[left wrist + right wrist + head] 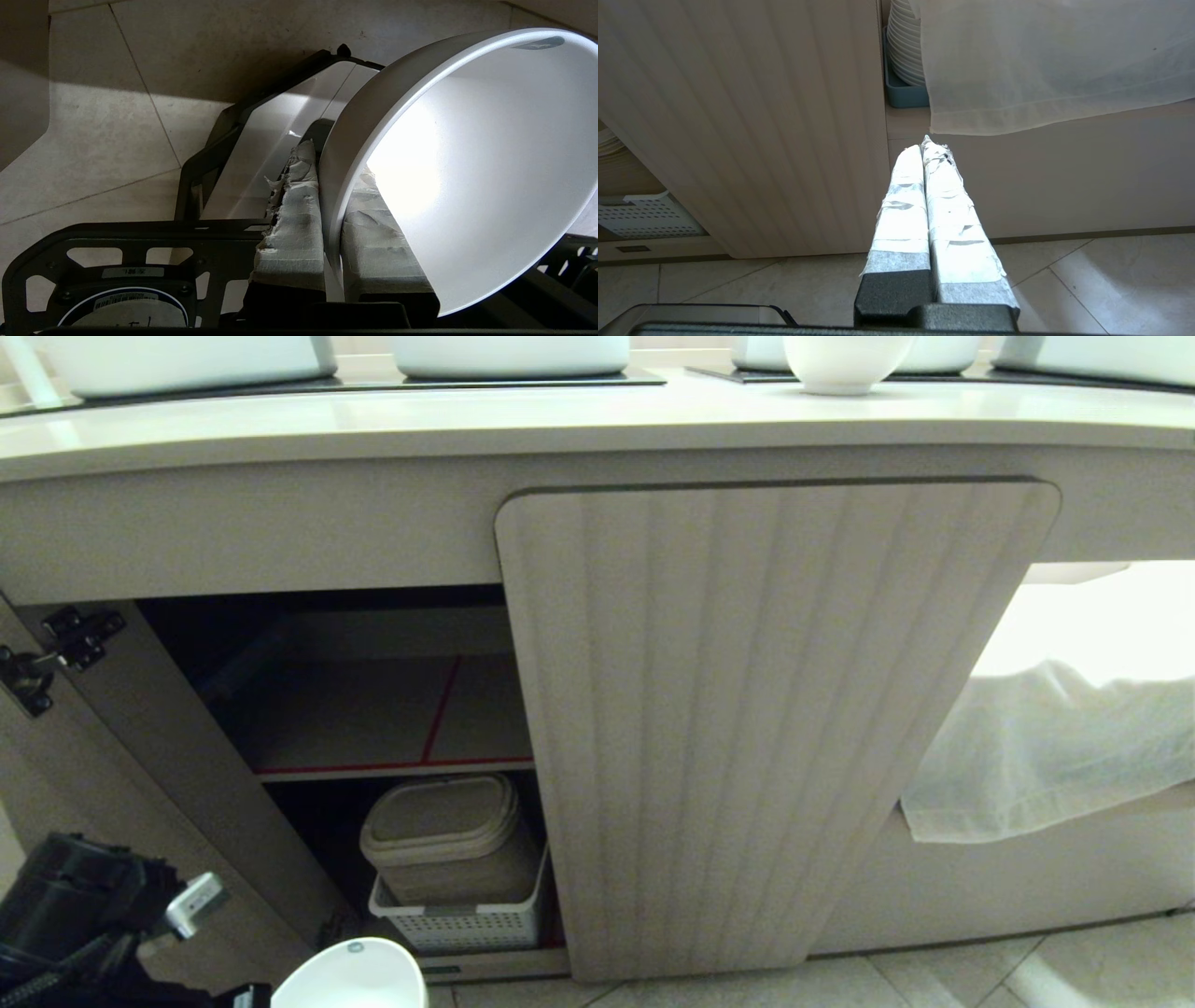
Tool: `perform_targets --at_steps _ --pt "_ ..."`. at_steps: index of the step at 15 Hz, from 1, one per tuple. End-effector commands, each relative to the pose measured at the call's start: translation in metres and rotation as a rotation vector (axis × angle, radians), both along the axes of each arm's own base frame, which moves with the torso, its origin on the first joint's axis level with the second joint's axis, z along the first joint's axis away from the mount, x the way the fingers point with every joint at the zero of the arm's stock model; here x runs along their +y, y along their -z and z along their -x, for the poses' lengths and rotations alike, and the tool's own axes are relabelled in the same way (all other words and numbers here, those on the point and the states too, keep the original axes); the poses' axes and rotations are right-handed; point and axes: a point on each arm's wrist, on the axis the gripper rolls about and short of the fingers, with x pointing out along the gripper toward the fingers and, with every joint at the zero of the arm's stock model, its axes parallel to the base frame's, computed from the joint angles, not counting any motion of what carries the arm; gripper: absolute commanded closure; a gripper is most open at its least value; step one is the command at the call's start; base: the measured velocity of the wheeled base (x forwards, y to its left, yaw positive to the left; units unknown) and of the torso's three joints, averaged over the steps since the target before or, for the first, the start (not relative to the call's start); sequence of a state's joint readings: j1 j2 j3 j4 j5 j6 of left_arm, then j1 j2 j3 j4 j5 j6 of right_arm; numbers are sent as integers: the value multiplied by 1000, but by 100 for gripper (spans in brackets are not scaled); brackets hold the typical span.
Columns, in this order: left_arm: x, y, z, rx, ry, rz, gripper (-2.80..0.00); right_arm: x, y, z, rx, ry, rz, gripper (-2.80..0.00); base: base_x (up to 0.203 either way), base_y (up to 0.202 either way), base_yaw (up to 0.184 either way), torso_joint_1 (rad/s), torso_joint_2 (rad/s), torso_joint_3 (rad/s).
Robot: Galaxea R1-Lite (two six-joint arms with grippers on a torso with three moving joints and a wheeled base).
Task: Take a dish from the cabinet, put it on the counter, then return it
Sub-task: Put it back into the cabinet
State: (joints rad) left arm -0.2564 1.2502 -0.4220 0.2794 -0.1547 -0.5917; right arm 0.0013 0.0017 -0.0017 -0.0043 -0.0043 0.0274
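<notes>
Now the dish (pixel 472 172) is gripped by its rim between the taped fingers (pixel 294 224) of the left pincer (pixel 332 233), low in front of the open cabinet (pixel 373 709), above the tiled floor (pixel 93 140). A second white bowl (pixel 845 364) is seen on the bench (pixel 560 425). The right pincer (pixel 929 154) is pressed closed on nothing, beside the ribbed door (pixel 738 116).
</notes>
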Motion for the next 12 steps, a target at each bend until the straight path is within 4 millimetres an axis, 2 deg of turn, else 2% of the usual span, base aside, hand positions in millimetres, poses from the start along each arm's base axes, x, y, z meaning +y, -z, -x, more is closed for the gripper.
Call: perform_targets --at_steps 1,3,9,12 --pt "-2 2 -10 31 -8 -8 0 0 0 0 0 0 0 0 0 0 0 0 0 0" --pt "-2 -1 -19 32 -31 -4 0 0 0 0 0 0 0 0 0 0 0 0 0 0" --pt "-8 -5 -63 59 -121 21 0 0 0 0 0 0 0 0 0 0 0 0 0 0" --pt "-13 -1 -86 0 -163 60 0 0 0 0 0 0 0 0 0 0 0 0 0 0"
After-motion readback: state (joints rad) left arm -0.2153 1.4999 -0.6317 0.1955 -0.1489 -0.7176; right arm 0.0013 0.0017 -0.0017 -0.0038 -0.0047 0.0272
